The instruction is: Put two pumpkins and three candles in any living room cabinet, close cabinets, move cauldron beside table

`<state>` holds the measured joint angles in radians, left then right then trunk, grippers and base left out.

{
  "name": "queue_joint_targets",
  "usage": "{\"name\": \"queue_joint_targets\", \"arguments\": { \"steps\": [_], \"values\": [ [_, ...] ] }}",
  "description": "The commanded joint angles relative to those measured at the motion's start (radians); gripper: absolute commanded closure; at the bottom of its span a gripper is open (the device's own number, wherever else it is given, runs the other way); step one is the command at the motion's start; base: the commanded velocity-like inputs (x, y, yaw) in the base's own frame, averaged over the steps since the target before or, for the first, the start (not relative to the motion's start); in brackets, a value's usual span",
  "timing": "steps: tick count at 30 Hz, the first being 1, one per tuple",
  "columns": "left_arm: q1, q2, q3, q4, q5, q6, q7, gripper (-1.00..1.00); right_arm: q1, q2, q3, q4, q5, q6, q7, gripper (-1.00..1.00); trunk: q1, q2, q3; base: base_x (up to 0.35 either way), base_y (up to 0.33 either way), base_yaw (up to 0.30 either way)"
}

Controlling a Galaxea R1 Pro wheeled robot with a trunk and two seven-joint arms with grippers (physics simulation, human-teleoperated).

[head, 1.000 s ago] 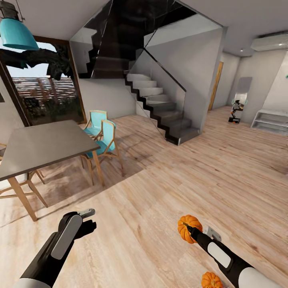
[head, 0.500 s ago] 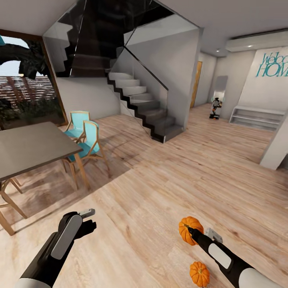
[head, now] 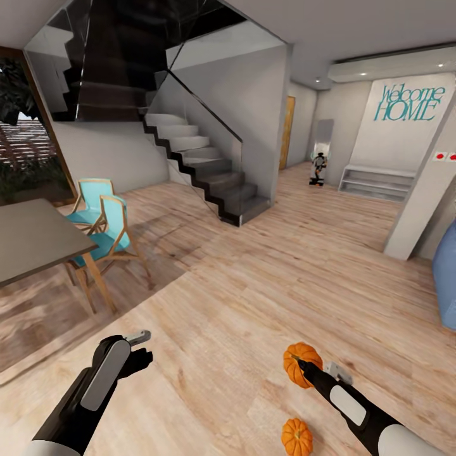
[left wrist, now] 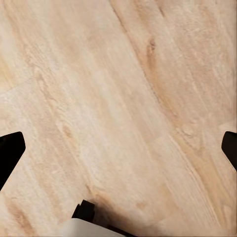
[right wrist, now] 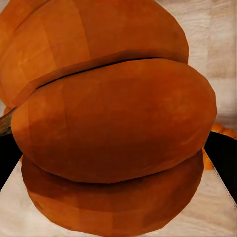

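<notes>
Far left in the head view: window [head: 25, 133] cut off by the frame edge, dark foliage behind it. Grey table [head: 28, 244] only partly in frame, its near end cropped. Two turquoise chairs [head: 104, 231] tucked at its far corner, one overlapping the other.

Left gripper [head: 138, 347] low over bare wood floor [head: 253, 285]. In the left wrist view the two dark fingertips [left wrist: 10, 153] sit at opposite edges, spread wide, nothing between them but floorboards.

Centre: staircase [head: 196, 164] with glass rail, upper flight dark and hard to read.

Right gripper [head: 297, 365] clamped on a pumpkin [head: 300, 362]; fingers mostly hidden behind the fruit. The right wrist view is nearly all orange ribs [right wrist: 113, 123], stem barely showing at one edge, black finger pads just visible at either side.

Second pumpkin [head: 296, 437] on the floor below the held one, close beside the right forearm, bottom clipped by the frame.

Right side: small figure [head: 318, 166] in the far hallway, too small to identify. White low shelf [head: 377, 183] under teal "Welcome HOME" lettering [head: 408, 103]. Blue object [head: 445, 282] at far right edge, cut off, unidentifiable.
</notes>
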<state>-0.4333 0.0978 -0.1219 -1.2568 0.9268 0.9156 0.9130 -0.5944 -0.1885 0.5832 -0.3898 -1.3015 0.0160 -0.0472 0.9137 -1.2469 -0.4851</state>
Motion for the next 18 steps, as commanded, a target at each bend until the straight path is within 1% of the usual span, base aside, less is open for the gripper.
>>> {"name": "queue_joint_targets", "arguments": {
  "steps": [1,9,14,16,18],
  "values": [
    [-0.001,0.001,-0.002,-0.001,0.009,0.002,0.01,-1.0,-0.001,-0.001,0.005,-0.003,-0.003,0.0,-0.006,1.0,0.0,-0.001,-0.001,0.237,-0.191,-0.009],
    [-0.001,0.0,-0.003,-0.001,0.007,0.002,0.01,-1.0,-0.001,0.0,0.009,0.014,0.009,-0.008,-0.003,1.0,0.0,-0.001,-0.001,0.237,-0.223,-0.002],
    [-0.001,0.001,-0.004,-0.001,0.008,0.003,0.01,-1.0,-0.001,-0.001,0.008,0.016,0.0,-0.008,-0.005,1.0,0.0,-0.001,-0.001,0.227,-0.215,-0.001],
    [-0.001,0.002,-0.004,-0.001,0.009,0.003,0.01,-1.0,-0.001,0.0,0.008,0.016,-0.003,-0.008,-0.006,1.0,0.0,-0.001,-0.001,0.165,-0.134,-0.103],
    [-0.001,0.002,-0.004,-0.001,0.009,0.003,0.01,-1.0,-0.001,-0.001,0.007,0.016,-0.004,-0.008,-0.006,1.0,0.0,-0.001,-0.001,0.102,-0.07,-0.218]
  ]
}}
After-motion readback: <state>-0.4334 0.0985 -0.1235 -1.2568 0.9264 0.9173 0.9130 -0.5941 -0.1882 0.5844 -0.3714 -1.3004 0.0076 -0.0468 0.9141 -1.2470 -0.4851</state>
